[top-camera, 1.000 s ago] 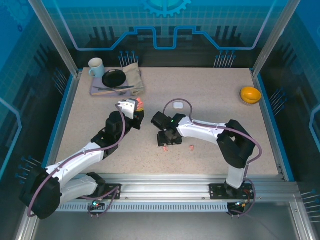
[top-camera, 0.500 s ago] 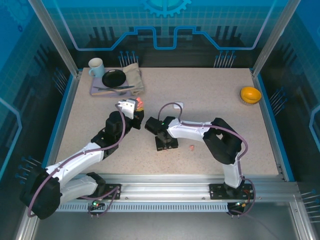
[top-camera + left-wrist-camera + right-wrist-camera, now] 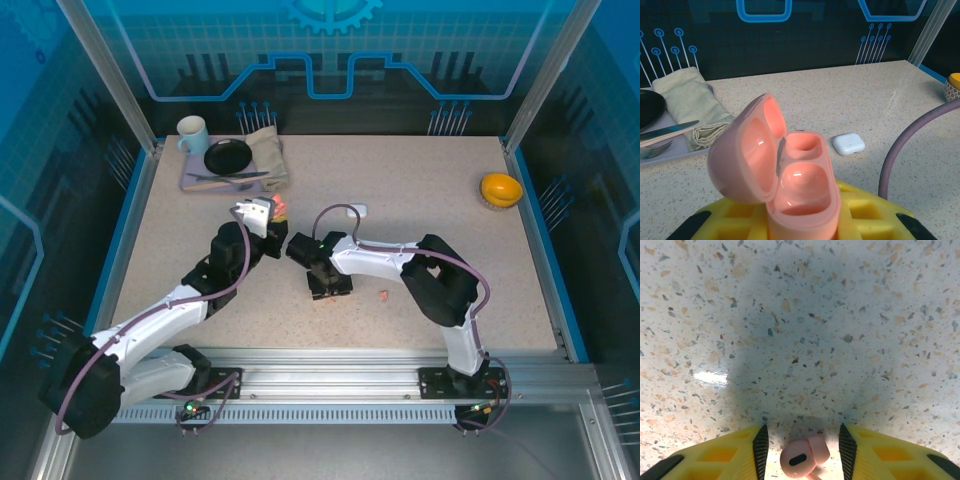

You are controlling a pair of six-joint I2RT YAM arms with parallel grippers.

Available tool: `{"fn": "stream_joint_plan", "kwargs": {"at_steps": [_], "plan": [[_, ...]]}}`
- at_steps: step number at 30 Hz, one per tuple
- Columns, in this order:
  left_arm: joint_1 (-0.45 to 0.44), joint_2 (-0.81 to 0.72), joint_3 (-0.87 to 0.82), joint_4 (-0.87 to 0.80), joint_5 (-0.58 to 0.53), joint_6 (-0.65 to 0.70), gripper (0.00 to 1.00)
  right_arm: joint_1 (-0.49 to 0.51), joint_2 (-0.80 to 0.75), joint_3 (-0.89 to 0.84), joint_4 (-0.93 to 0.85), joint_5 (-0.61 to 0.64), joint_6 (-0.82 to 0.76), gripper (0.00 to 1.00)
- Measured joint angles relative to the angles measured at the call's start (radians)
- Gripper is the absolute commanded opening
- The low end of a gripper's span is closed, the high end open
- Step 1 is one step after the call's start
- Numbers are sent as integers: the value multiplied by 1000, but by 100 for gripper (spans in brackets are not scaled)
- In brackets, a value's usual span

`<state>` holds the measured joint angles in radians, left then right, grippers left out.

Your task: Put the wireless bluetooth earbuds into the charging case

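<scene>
My left gripper point(image 3: 264, 216) is shut on a salmon-pink charging case point(image 3: 802, 192), held upright above the table with its lid point(image 3: 745, 155) swung open to the left. The case point(image 3: 281, 208) shows as a pink spot at the gripper's tip. My right gripper point(image 3: 328, 284) points down at the table's middle, its jaws open on either side of a pink earbud point(image 3: 801, 459) lying on the surface. A gap shows on both sides between the yellow fingers point(image 3: 730, 460) and the earbud. Another pink earbud point(image 3: 383, 295) lies just to the right.
A small white case point(image 3: 849, 143) point(image 3: 356, 210) lies shut on the table behind the grippers. At the back left sits a tray point(image 3: 192, 183) with a mug point(image 3: 192, 133), a black plate, cutlery and a folded napkin. An orange bowl point(image 3: 500, 188) stands at the far right.
My right gripper has shifted left over the pink earbud and its jaws have narrowed toward it. The left arm and the pink case have not moved.
</scene>
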<state>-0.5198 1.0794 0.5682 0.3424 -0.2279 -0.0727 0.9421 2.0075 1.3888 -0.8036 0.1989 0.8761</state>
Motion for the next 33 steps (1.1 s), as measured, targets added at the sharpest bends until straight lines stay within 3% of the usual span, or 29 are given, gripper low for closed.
{"fn": "stream_joint_plan", "kwargs": {"at_steps": [33], "plan": [[0, 0, 0, 3, 0, 0, 0, 7, 2, -2, 10, 2, 63, 32]]}}
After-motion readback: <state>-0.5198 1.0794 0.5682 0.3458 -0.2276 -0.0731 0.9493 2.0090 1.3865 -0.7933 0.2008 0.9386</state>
